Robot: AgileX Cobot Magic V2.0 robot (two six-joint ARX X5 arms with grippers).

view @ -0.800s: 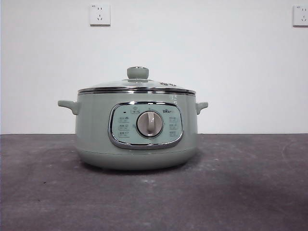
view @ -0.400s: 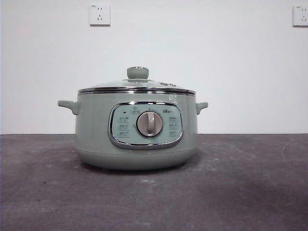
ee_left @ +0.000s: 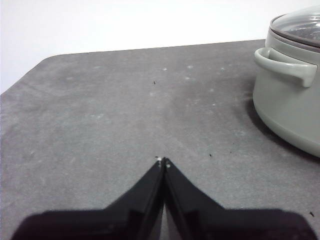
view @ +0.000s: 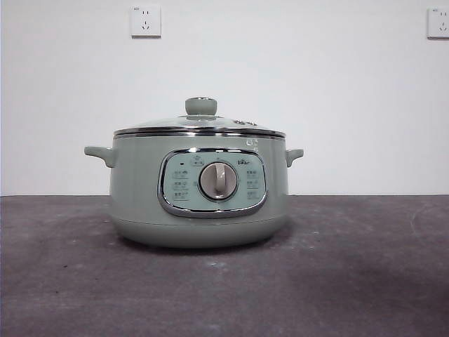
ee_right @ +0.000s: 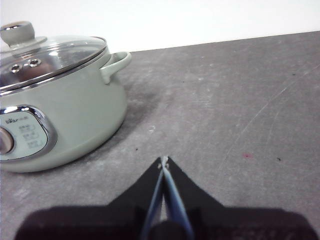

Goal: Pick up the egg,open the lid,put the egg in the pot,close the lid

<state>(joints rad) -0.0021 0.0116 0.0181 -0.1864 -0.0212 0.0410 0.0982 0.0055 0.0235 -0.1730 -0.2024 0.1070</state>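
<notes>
The sage-green pot (view: 137, 189) stands in the middle of the table, control panel and grey dial (view: 218, 181) facing the front view. The glass lid (view: 200, 125) with its green knob (view: 200, 106) sits shut on the pot. In the right wrist view a reddish-brown shape, the egg (ee_right: 36, 71), shows dimly through the lid (ee_right: 60, 52). My left gripper (ee_left: 163, 162) is shut and empty, low over the table beside the pot (ee_left: 290, 110). My right gripper (ee_right: 163, 161) is shut and empty on the pot's (ee_right: 80, 115) other side. Neither gripper shows in the front view.
The dark grey table (view: 351, 267) runs wide on both sides of the pot. A white wall with two sockets (view: 145, 21) stands behind. The table's rounded corner (ee_left: 45, 60) shows in the left wrist view.
</notes>
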